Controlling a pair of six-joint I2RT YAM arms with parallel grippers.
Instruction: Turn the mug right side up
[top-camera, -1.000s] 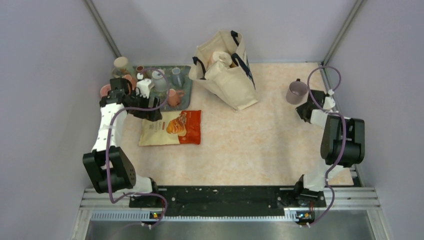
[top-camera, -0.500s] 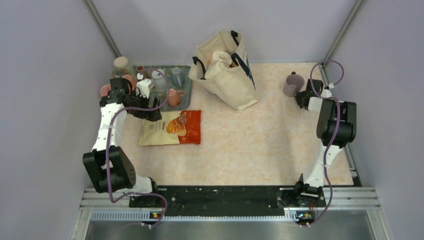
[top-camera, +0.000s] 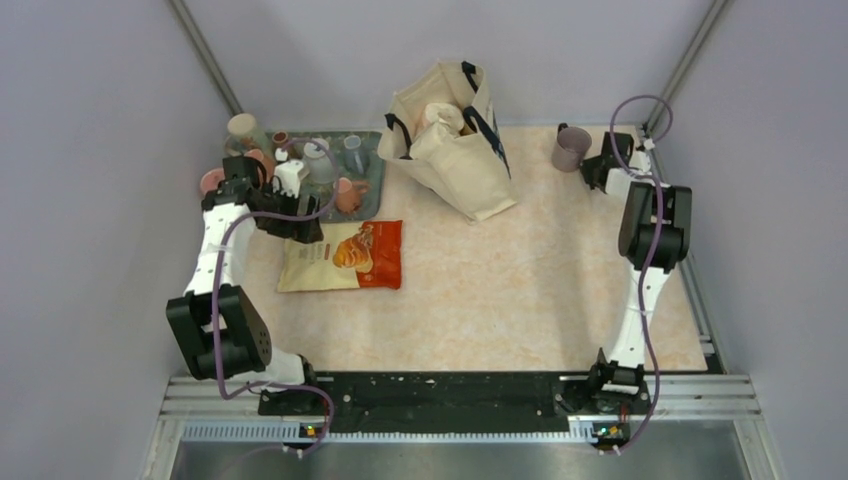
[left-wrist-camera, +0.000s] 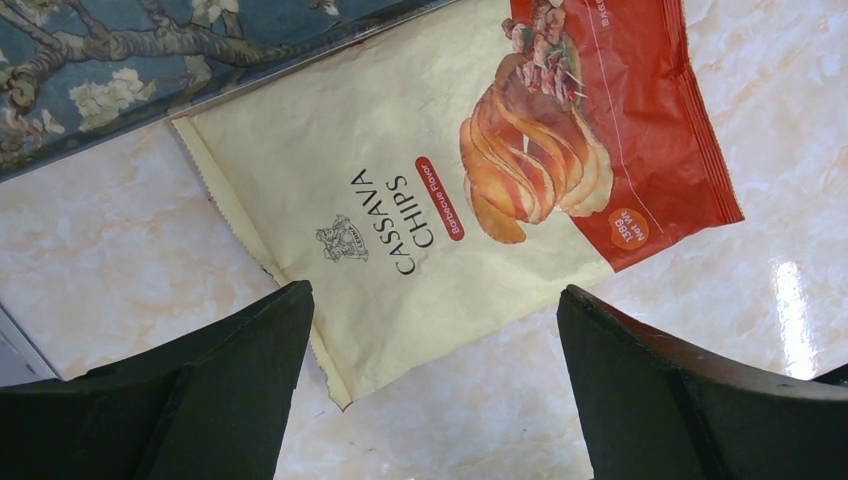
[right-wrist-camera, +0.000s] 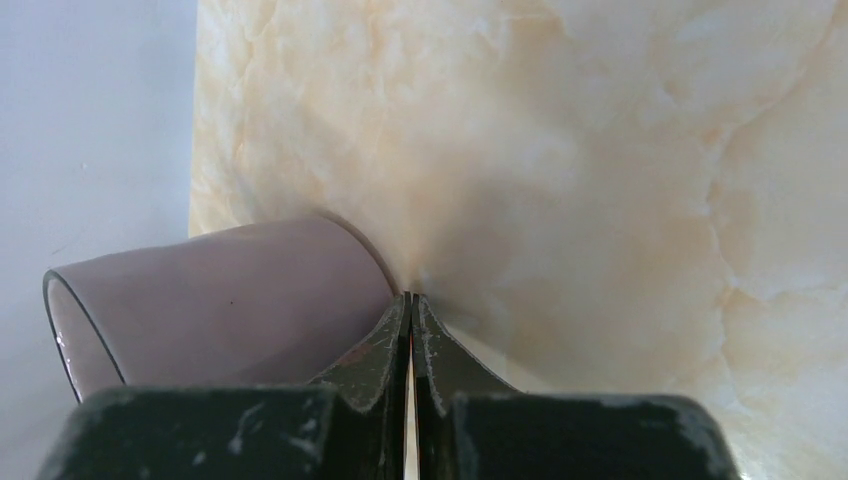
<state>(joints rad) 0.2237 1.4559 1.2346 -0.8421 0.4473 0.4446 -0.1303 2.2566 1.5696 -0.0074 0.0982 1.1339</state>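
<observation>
The mauve mug (top-camera: 572, 148) stands at the far right of the table, near the back wall, its handle towards the back left. In the right wrist view the mug (right-wrist-camera: 220, 300) shows its open rim at the left, away from the marble, so it appears to stand rim up. My right gripper (top-camera: 591, 166) is shut, and its fingertips (right-wrist-camera: 408, 300) are pressed together right beside the mug's lower wall, holding nothing. My left gripper (top-camera: 302, 231) is open and empty, hovering over the back left corner of a cassava chips bag (left-wrist-camera: 420, 190).
A cream tote bag (top-camera: 452, 140) stands at the back centre. A patterned tray (top-camera: 372, 190) with several cups sits at the back left. The chips bag (top-camera: 343, 254) lies in front of the tray. The back wall and right rail are close to the mug.
My right arm has stretched towards the back of the table, and the mug has moved with it towards the far back. The left arm has not moved.
</observation>
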